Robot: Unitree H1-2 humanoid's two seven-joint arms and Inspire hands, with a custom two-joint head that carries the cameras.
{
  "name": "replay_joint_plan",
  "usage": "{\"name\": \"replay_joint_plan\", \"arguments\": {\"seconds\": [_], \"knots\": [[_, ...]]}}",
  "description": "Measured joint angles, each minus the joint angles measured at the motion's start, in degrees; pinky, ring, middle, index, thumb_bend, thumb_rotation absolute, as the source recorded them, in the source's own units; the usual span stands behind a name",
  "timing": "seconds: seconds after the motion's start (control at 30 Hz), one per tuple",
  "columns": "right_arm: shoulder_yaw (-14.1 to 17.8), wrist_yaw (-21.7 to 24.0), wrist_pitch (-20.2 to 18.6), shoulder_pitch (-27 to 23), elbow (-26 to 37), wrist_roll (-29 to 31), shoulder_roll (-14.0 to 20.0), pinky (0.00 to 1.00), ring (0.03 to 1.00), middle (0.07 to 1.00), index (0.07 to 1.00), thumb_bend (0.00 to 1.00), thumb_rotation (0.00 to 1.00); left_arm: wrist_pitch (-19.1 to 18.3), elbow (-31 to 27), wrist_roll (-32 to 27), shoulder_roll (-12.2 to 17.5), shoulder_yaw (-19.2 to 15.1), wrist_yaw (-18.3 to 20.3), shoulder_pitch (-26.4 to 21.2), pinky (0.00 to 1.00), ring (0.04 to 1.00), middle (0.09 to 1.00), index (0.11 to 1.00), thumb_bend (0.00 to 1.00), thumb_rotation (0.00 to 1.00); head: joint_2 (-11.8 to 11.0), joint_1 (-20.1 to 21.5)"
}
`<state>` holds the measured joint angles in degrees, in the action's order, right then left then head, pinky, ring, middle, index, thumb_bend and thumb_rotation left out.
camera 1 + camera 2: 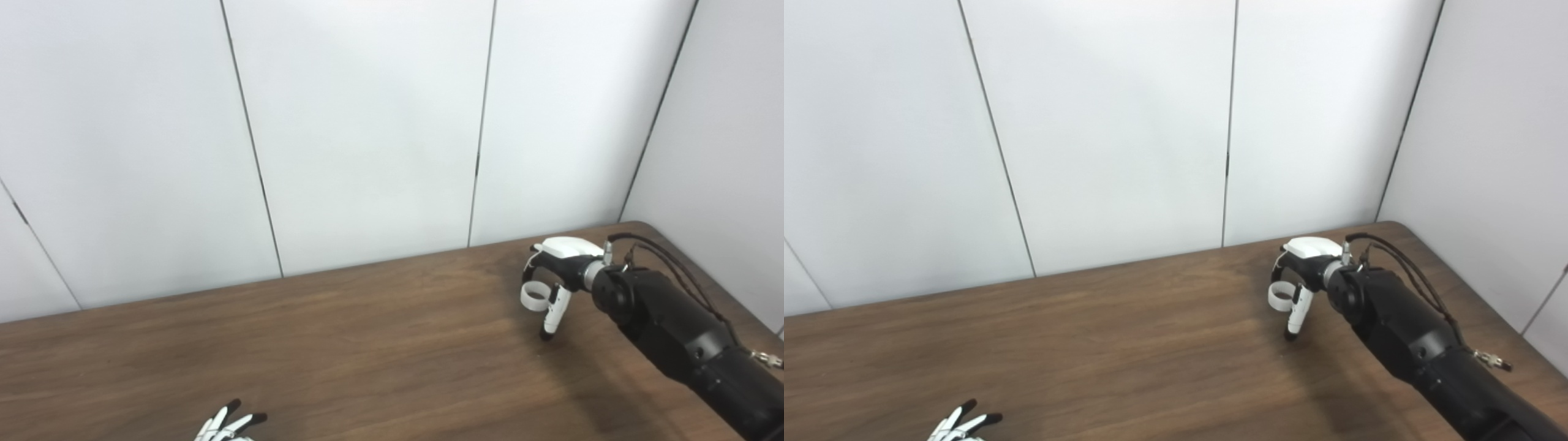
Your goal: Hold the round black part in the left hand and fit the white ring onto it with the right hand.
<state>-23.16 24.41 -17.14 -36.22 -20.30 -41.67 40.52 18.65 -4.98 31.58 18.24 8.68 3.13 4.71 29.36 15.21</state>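
left hand (225,424): lowest in view, at the bottom edge, only fingertips show. They're spread apart and you hold nothing in it (palm is cut off by the frame).
round black part: not visible in either view. You can't start the fit until the left hand has it; can't tell where it lies.
table (367,343): brown wood top, nothing else on the stretch between your two hands.
right hand (554,278): far right, close to the back corner of the table, reached well out. Fingers curled in, clamped on the white ring.
white ring (535,296): pinched at the fingertips, off the table, on the hand's left side. Its opening looks to face roughly toward the cameras, tilted a bit (hard to call the exact axis).
key relation: ring sits far and to the right; left hand is near and to the left, well apart. The ring must travel back toward you and leftward.
judgement: ring pickup looks done, black part still missing, so roughly the halfway point at best.
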Motion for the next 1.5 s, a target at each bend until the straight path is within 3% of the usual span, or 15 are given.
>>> {"name": "replay_joint_plan", "arguments": {"seconds": [0.47,0.63,0.97,1.2,1.5], "knots": [[0.19,-1.99,1.96,0.90,0.55,-0.16,0.14,0.85,0.979,0.951,0.591,0.81,0.02,-0.02,-0.04,-0.03,0.02,-0.11,0.20,0.08,1.00,1.000,0.866,0.480,0.52,0.04,0.26,0.09],[0.12,-1.84,1.77,0.86,0.55,-0.23,0.14,0.87,0.993,0.965,0.621,0.82,0.05,-0.07,-0.30,-0.06,0.03,-0.21,0.44,0.27,1.00,1.000,0.866,0.480,0.52,0.04,0.44,0.18],[-0.47,1.24,-1.02,-0.51,-0.52,-0.41,0.01,0.92,1.000,1.000,0.821,0.91,0.18,-0.12,-0.89,-0.09,0.08,-0.60,0.72,0.92,1.00,1.000,0.863,0.480,0.52,0.04,0.70,0.18],[-0.74,1.25,-1.15,-0.74,-0.86,-0.48,0.00,0.94,1.000,1.000,0.854,0.94,0.19,-0.11,-0.89,-0.10,0.14,-0.70,0.99,0.97,1.00,1.000,0.862,0.480,0.52,0.04,0.70,0.61],[-0.76,1.58,-2.66,-0.33,0.21,-0.54,0.07,0.96,1.000,1.000,0.831,0.92,0.20,-0.09,-0.85,-0.11,0.22,-0.99,1.54,1.01,1.00,1.000,0.863,0.480,0.52,0.04,0.79,1.23]]}}
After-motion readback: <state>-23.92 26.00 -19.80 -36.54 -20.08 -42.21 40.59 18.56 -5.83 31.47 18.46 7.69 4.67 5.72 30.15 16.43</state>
